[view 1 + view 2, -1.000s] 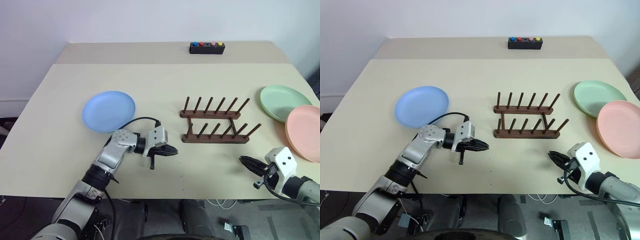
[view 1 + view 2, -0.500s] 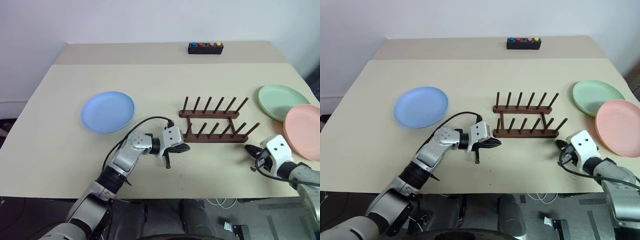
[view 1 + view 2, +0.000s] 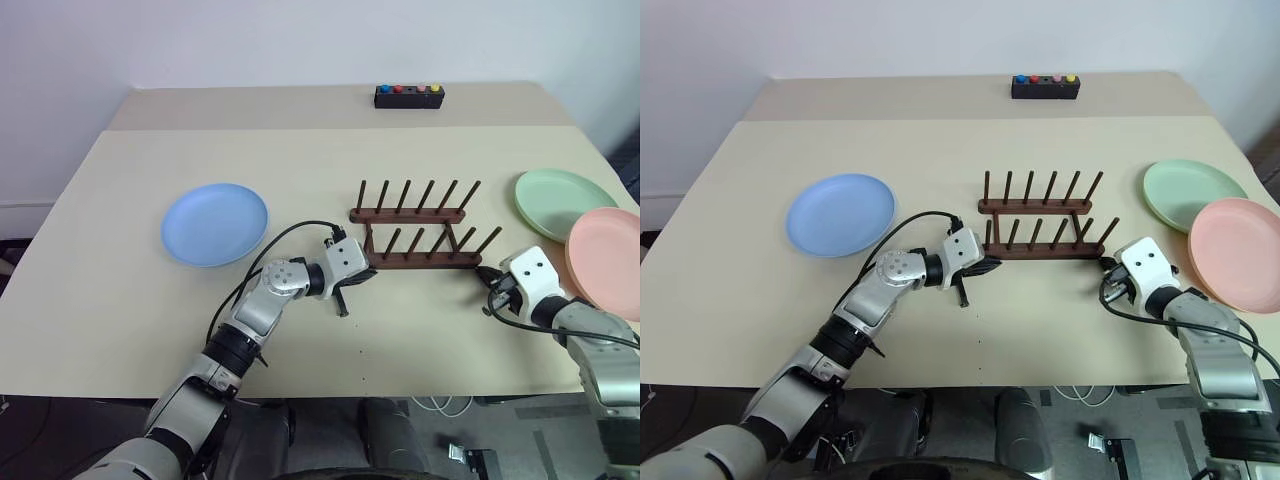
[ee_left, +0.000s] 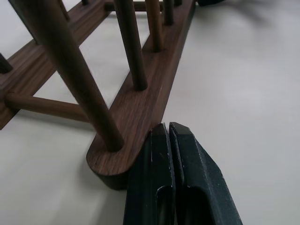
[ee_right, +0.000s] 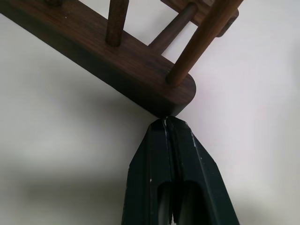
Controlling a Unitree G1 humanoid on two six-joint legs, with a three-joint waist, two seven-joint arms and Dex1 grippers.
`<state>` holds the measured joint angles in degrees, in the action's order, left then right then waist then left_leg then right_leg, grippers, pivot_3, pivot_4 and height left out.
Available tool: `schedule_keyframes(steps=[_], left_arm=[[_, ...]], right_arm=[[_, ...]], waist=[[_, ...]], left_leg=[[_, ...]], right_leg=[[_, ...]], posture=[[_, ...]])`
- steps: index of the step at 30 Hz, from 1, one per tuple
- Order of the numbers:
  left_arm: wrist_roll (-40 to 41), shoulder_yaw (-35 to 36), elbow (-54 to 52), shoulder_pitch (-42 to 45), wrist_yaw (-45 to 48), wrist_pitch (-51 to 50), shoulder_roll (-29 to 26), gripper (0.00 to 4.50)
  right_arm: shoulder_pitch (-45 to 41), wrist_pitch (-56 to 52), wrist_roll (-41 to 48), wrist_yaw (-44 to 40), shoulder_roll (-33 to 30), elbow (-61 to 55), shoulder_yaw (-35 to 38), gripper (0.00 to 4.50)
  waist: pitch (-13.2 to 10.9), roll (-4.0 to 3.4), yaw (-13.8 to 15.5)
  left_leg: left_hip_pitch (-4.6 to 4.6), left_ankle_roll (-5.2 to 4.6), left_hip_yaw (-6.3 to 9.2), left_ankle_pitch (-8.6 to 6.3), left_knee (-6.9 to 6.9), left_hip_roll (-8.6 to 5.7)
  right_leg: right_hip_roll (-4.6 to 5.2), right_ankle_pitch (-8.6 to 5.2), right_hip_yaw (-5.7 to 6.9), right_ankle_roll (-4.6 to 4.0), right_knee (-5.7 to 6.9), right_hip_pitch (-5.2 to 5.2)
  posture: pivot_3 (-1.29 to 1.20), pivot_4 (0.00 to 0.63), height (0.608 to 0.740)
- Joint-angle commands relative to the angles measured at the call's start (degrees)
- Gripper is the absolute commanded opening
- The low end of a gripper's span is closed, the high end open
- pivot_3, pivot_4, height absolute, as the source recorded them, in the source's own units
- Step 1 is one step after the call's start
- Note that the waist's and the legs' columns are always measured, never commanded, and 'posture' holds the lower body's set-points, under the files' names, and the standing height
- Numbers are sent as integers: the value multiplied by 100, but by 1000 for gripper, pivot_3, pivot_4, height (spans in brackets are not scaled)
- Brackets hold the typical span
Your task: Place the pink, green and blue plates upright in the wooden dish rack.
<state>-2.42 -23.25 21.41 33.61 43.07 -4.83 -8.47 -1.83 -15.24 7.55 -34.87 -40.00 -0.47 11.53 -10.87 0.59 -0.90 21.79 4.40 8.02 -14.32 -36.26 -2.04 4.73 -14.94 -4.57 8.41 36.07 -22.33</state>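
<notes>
Change since earlier: both arms have been reaching forward to the rack's near rail, and the rack has been shifting a little farther from the robot and to the left.
Table (image 3: 300, 160): smooth pale beige top, carrying everything.
Blue plate (image 3: 215, 222): round, matte, shallow-rimmed, lying flat at the left, well apart from the rack.
Green plate (image 3: 556, 203): same shape, lying flat at the far right.
Pink plate (image 3: 608, 262): same shape, lying flat just nearer than the green one, overlapping its near edge.
Wooden dish rack (image 3: 415, 238): dark brown grained wood, two parallel rails with round upright pegs, standing mid-table, holding no plate.
Left arm: stretching forward and to the right, low over the table.
Left gripper (image 4: 168, 131): black fingers pressing together, holding nothing, tips touching the rounded left end of the near rail.
Right arm: reaching forward from the right.
Right gripper (image 5: 165, 121): fingers closed tight, holding nothing, tips meeting the rounded right end of the near rail.
Button box (image 3: 408, 95): small, black, coloured buttons, sitting at the far edge.
</notes>
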Motion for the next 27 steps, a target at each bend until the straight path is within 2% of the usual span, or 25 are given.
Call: schedule_keyframes(steps=[1,7,15,21,24,27], left_arm=[[-117,178,373,164,-239,128,8,57],[-126,235,813,382,-321,368,84,57],[-165,310,1083,453,-401,526,115,57],[-49,295,648,202,-213,398,62,57],[230,332,-192,-231,174,127,-172,57],[730,496,-1215,-752,654,-328,-558,0]], right_arm=[[-309,233,-86,89,61,231,-54,0],[-772,471,-175,146,115,716,-191,0],[-677,612,-196,143,125,714,-185,0],[-168,426,-65,136,13,-92,67,0],[377,138,205,-71,-130,-905,422,0],[877,-216,610,-288,-211,-1701,833,878]], waist=[[0,0,-3],[0,-1,-5],[1,-2,-6],[1,-3,-10],[3,-9,-25],[3,-13,-32]], left_leg=[[0,0,0,0,-1,0],[-1,0,-1,0,2,0],[-2,0,0,0,3,-1],[-2,0,0,0,5,-1],[0,0,0,0,13,0],[5,-1,0,-1,20,1]], right_leg=[[0,0,0,0,0,0],[0,0,0,0,1,-1],[0,0,0,0,1,0],[0,0,-1,1,1,-2],[0,-1,-2,1,2,-9],[0,-1,-4,0,4,-17]], posture=[[0,150,740],[0,150,740],[0,150,740],[0,150,740],[0,150,740],[0,150,740]])
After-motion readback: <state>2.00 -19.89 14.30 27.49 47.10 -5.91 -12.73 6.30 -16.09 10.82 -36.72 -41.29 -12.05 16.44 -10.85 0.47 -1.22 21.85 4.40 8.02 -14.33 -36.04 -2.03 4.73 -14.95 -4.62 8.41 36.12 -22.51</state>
